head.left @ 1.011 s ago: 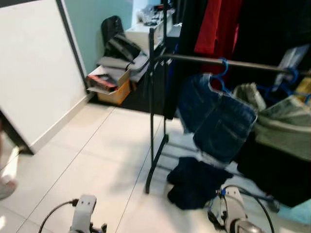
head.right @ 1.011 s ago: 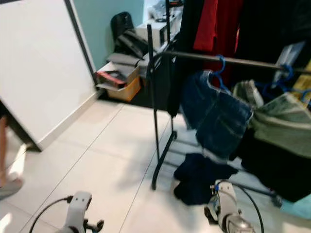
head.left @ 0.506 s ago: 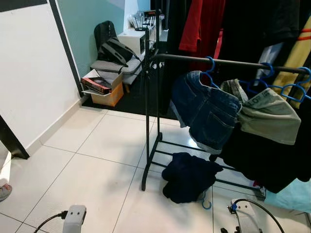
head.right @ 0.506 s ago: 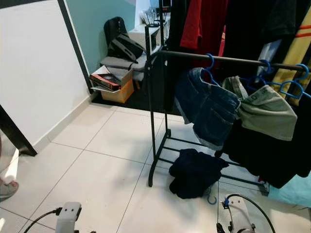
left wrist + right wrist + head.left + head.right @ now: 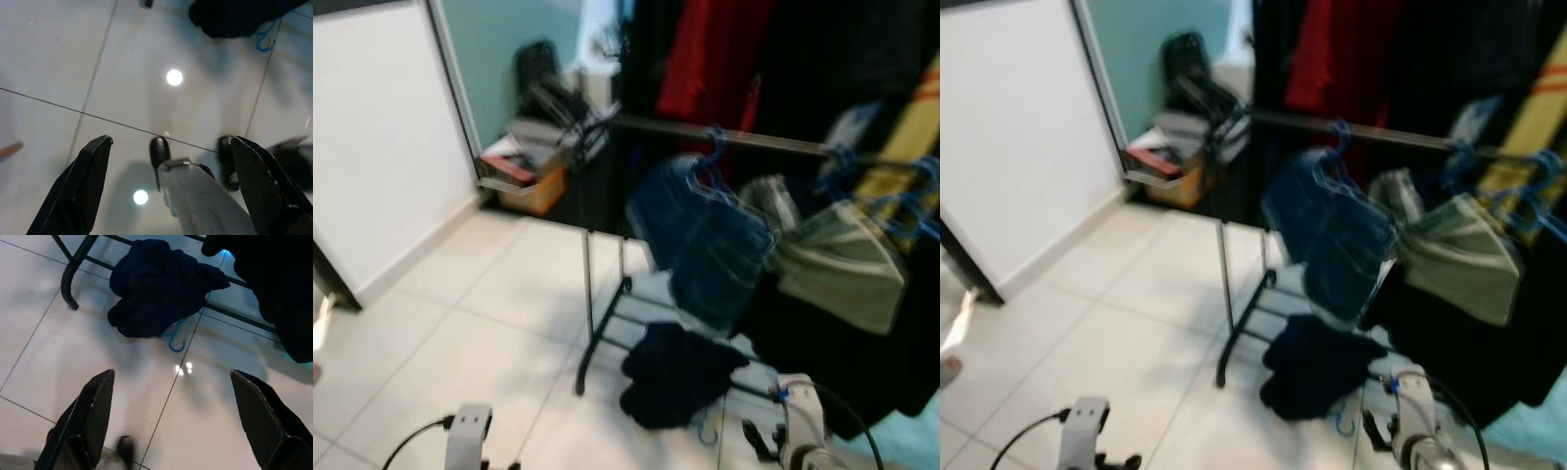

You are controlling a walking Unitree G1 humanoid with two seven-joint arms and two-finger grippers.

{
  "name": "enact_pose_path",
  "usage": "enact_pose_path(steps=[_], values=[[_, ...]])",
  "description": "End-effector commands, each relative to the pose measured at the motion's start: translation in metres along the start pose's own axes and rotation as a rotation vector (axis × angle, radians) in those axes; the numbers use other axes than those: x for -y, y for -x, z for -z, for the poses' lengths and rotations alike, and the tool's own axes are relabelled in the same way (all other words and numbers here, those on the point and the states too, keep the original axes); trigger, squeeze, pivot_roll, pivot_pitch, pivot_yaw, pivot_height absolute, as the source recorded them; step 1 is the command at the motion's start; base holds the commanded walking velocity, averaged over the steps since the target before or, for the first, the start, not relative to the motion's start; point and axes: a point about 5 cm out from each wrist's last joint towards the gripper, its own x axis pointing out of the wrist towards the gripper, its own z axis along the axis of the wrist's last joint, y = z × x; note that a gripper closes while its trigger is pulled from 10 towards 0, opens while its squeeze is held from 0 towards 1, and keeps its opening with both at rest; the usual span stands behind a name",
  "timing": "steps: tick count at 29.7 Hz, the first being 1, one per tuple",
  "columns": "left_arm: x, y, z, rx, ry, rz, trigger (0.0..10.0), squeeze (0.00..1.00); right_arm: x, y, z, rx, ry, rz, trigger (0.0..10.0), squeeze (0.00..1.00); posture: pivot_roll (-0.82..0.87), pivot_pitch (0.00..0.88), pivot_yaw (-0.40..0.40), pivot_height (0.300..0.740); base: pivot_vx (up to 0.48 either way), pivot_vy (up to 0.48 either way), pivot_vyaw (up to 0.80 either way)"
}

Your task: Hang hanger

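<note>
The hanger [image 5: 174,339] lies on the floor [image 5: 58,347] under a dark garment [image 5: 161,284], at the foot of the rack [image 5: 1234,284]. Seen from the right gripper [image 5: 171,431], whose fingers are spread wide and hold nothing, it sits ahead of the fingertips and roughly between their lines, well apart from them. Only its blue hook shows, poking out from the garment's edge towards the gripper. The long axis of the hanger's body is hidden under the cloth, so I cannot tell how it runs.

The left gripper [image 5: 171,186] is also wide and empty, hanging over bare tile with the garment [image 5: 234,17] well beyond its tips.

Risks, as I judge them: the head views are blurred, so aiming now could miss the thin hook. A pinch on the hook alone may let the hanger swing or slip. Grabbing cloth instead could leave the hanger behind, or the garment may slide off while being lifted. The rack's base bar [image 5: 73,279] lies just beside the garment and could catch a finger on the way down.
</note>
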Motion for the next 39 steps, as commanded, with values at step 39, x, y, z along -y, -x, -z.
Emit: enact_pose_path(steps=[39], values=[[0.001,-0.001,0.0,0.015,0.01,-0.032,10.0,0.0,-0.033,0.114,-0.253,0.834,0.087,-0.898,10.0,0.0,-0.13,0.0,0.036,0.74,0.0,-0.078,0.0]])
